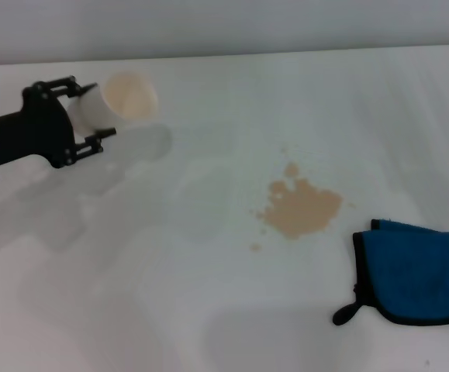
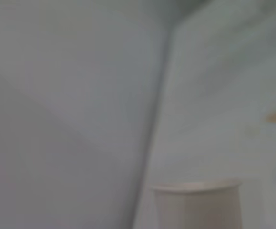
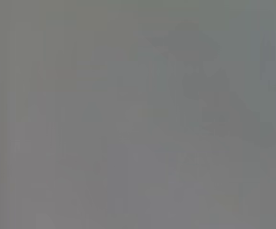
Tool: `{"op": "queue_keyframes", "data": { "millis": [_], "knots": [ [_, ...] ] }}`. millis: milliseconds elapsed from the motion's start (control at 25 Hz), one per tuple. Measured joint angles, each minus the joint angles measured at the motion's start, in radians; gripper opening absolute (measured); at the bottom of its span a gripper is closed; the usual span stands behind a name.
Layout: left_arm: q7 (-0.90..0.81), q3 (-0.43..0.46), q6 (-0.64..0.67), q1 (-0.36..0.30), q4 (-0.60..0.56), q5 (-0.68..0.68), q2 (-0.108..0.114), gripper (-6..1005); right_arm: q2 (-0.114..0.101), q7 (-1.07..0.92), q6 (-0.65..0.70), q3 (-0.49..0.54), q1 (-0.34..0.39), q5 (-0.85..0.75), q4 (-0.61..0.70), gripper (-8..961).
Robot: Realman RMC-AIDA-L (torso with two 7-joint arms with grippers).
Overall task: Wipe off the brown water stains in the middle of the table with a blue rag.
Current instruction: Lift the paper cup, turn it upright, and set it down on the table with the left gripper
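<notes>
Stains (image 1: 303, 209) blotchy tan; blue rag (image 1: 410, 271) folded square, black-edged.

Tan-brown water stains (image 1: 302, 209) mid white table (image 1: 232, 310); folded blue rag (image 1: 410, 271) flat, just right, apart.

A wide white table (image 1: 208, 310) fills the scene. Brown water stains (image 1: 302, 208) spread in an irregular blotch near its middle, with small specks just to the left. A folded blue rag (image 1: 410, 271) with black edging lies flat at the near right, apart from the stains.
</notes>
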State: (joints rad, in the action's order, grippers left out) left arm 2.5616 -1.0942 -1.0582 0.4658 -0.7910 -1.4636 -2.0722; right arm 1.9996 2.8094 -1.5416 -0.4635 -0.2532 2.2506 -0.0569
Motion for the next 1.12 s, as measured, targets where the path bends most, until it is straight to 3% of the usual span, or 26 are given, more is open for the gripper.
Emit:
{"op": "queue_keyframes", "data": {
  "millis": [360, 600, 840, 1120],
  "knots": [
    [0.144, -0.016, -0.132, -0.125, 0.215, -0.483, -0.009, 617, -0.004, -0.009, 0.042, 0.011, 0.011, 0.006, 0.087, 628],
    [0.215, -0.016, -0.252, -0.124, 0.463, -0.699, -0.009, 612, -0.004, -0.029, 0.089, 0.018, 0.016, 0.01, 0.139, 627],
    [0.236, -0.015, -0.266, -0.071, 0.643, -0.776, -0.016, 609, -0.003, -0.031, 0.093, 0.022, 0.016, 0.01, 0.163, 626],
    [0.232, -0.015, -0.197, -0.036, 0.714, -0.788, -0.017, 608, -0.002, -0.022, 0.067, 0.022, 0.017, 0.009, 0.154, 625]
  ]
}}
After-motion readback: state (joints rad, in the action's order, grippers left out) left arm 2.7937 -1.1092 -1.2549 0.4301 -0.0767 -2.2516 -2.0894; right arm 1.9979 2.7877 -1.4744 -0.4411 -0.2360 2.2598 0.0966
